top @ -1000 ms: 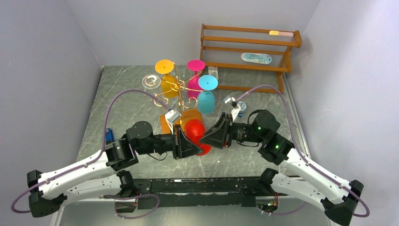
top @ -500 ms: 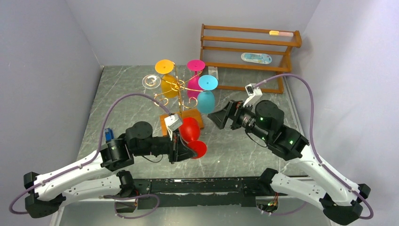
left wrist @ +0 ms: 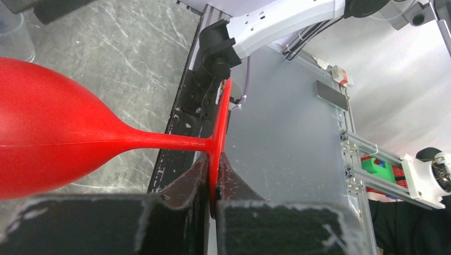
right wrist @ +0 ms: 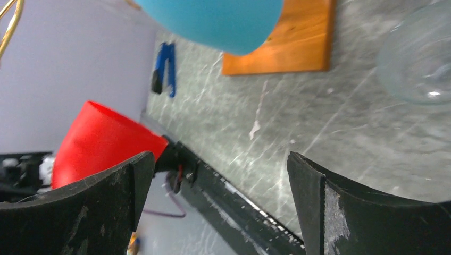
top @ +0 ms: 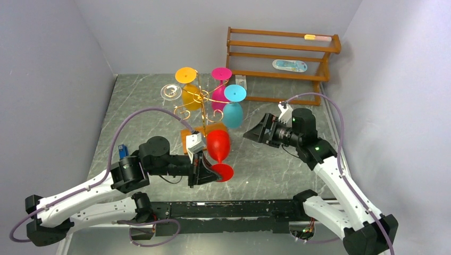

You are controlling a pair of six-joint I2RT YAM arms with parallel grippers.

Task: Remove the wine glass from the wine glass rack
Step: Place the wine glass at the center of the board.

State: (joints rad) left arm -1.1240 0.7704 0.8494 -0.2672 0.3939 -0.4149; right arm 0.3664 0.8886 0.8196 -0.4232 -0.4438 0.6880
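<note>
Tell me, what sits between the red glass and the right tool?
Nothing: the top view shows only bare table between the red glass and the right tool.

Your left wrist view cuts off the red wine glass point(left wrist: 48, 143) at the bowl; the left fingers point(left wrist: 181, 186) hide its foot's lower rim.

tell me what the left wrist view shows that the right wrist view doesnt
Only the left wrist view shows the stem and foot of the red glass, with the foot pinched edge-on in the shut left claw. Only the right wrist view shows the blue glass, the rack base and a blue clip; the open right claw holds nothing. Both views show the red glass's bowl and the grey marbled table.
</note>
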